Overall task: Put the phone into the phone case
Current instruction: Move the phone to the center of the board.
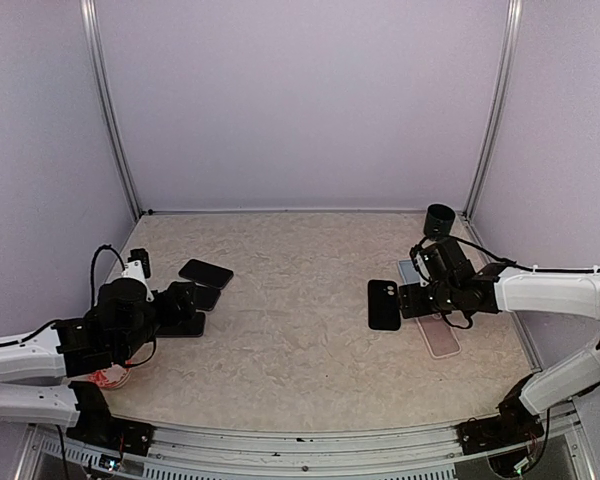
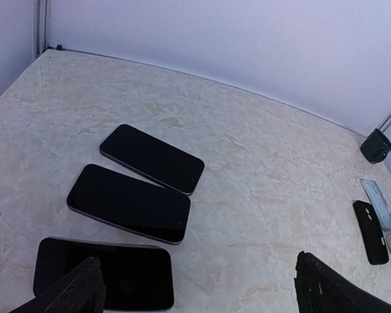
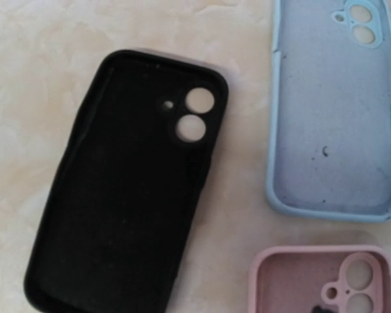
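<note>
On the pale, stone-look worktop [image 1: 300, 340] the job looks like it is only at the start: no phone is in a case yet. Three flat black phones with shiny glass fronts lie side by side on the left. The left tool [image 2: 197, 277] hangs wide open, holding nothing, well above the worktop. The right tool [image 1: 408, 299] is right by the soft black phone case [image 3: 127, 182], which lies hollow side up, well apart from the phones. I cannot tell how wide this tool is, but it does not touch the case. Next, I think, the left tool must come down, pinch the thin, slippery phone by its edges and carry it across. The black case looks rubbery, with round corners and two round camera holes. Beside it lie a light blue case [image 3: 339, 117] and a pink case [image 3: 319, 280], much the same shape.
</note>
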Available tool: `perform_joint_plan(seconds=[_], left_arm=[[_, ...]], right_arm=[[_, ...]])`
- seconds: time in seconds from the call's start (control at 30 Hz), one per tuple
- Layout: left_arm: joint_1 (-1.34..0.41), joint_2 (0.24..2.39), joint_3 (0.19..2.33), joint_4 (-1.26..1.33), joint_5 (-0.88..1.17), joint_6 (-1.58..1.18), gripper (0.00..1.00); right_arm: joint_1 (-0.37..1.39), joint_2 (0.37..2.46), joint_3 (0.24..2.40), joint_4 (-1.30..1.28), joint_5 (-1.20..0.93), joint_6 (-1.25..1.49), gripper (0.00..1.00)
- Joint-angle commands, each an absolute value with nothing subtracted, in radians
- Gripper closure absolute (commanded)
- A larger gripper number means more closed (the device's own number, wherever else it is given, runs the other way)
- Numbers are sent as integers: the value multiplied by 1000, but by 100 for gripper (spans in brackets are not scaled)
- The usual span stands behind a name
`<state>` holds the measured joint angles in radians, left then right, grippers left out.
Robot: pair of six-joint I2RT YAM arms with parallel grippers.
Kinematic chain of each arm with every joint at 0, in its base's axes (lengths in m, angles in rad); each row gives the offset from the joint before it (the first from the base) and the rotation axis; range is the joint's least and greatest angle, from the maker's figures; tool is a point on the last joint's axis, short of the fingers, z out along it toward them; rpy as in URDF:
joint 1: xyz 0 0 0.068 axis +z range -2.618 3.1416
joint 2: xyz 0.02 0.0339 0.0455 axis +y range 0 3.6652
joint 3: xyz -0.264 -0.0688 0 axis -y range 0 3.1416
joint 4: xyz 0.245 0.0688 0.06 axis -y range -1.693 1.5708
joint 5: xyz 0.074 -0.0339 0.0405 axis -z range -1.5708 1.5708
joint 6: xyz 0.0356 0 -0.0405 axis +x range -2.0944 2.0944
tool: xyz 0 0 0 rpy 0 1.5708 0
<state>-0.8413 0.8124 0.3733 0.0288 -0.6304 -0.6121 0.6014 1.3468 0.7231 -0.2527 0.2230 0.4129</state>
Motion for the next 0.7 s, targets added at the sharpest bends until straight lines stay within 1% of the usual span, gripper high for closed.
perform_joint_plan(seconds=[0.0, 0.27, 0.47, 0.67], left_arm=[[-803, 827, 365, -90, -669, -729, 1], [-661, 860, 353, -244, -662, -934, 1], [-572, 871, 333, -223, -603, -917, 1], [-472, 928, 349, -173, -551, -882, 1]], right_arm=[[623, 1350, 717, -231, 214, 418, 24], [650, 1365, 726, -224, 207, 420, 20], [678, 1381, 747, -232, 219, 420, 17], [704, 1384, 761, -245, 235, 420, 16]])
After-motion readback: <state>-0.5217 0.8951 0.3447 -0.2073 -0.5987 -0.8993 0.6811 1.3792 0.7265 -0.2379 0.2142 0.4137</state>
